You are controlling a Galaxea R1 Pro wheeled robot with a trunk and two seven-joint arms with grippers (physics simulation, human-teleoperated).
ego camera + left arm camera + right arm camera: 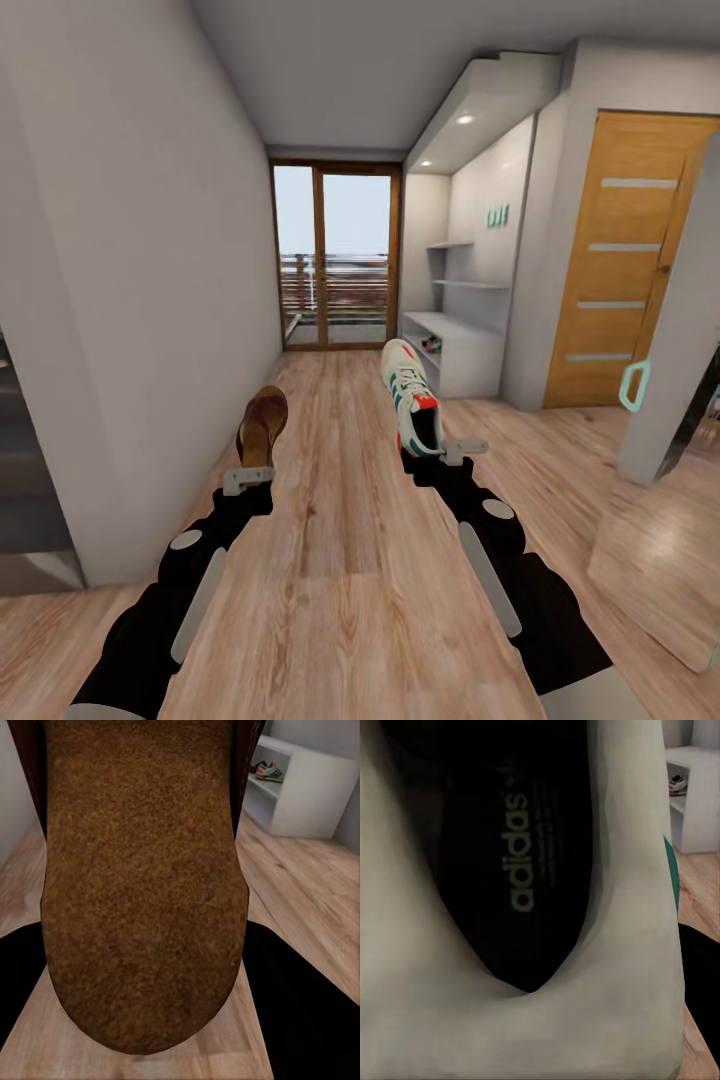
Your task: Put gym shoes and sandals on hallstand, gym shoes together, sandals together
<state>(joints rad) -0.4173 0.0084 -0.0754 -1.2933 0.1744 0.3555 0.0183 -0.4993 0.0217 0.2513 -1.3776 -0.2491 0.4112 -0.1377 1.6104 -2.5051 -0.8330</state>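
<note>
My left gripper [250, 468] is shut on a brown sandal [262, 425], held above the corridor floor [340, 540]; its tan footbed [142, 885] is close to the left wrist camera. Shut on a white gym shoe [410, 395] with green stripes and a red heel, my right gripper [442, 450] holds it up with the toe pointing away; its dark insole [510, 870] shows in the right wrist view. The grey hallstand [465, 355] stands ahead on the right. A second gym shoe [431, 345] [268, 771] [678, 785] lies on one of its low shelves.
A glass balcony door [335, 260] closes the corridor's far end. A plain wall [150, 300] runs along the left. Right of the hallstand are a wooden door [620, 260] and a grey panel with a teal handle [633, 385].
</note>
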